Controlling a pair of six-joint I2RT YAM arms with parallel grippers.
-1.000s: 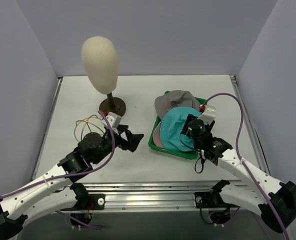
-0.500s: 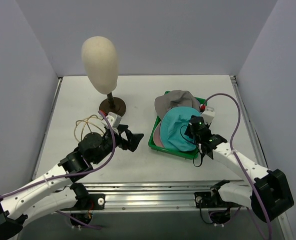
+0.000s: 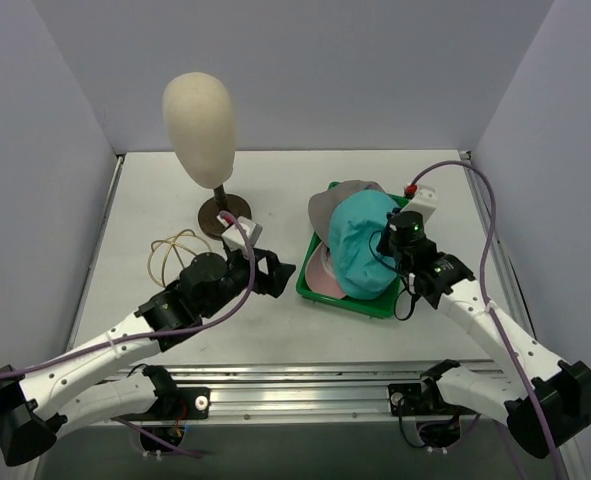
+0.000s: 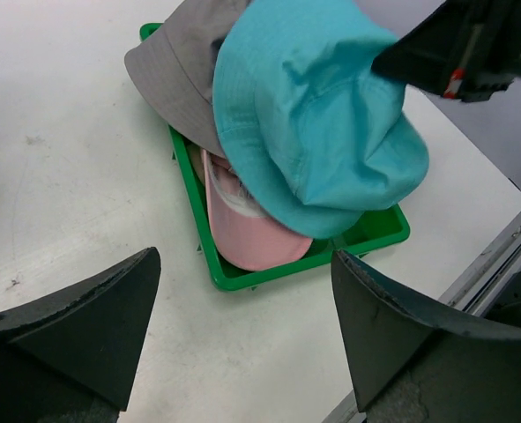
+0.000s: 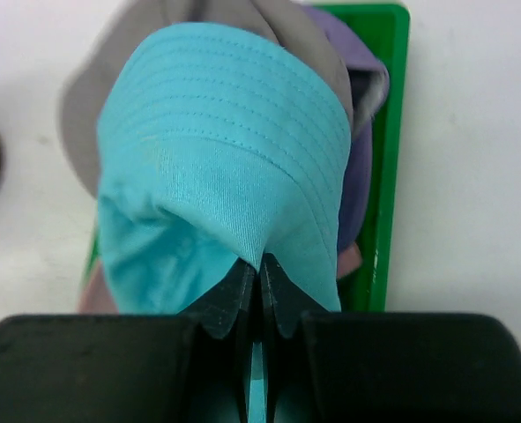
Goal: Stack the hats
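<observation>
A turquoise hat (image 3: 363,243) (image 4: 313,123) (image 5: 225,159) hangs tilted over the green tray (image 3: 360,303). My right gripper (image 3: 382,244) (image 5: 260,261) is shut on a pinched fold of its brim. Under it lie a grey floppy hat (image 3: 325,207) (image 4: 176,70) at the tray's far corner and a pink cap (image 3: 319,270) (image 4: 242,233) at the near left. A lilac cap (image 5: 361,176) shows beneath on the right. My left gripper (image 3: 277,272) (image 4: 244,256) stands open and holds nothing, just left of the tray above the table.
A cream mannequin head (image 3: 199,115) stands on a brown stand (image 3: 223,212) at the back left. A loop of thin wire (image 3: 170,250) lies beside the left arm. Grey walls close in three sides, and a metal rail runs along the near edge.
My right gripper has shut on the turquoise hat and raised it up and back over the tray. The left arm has moved only a little.
</observation>
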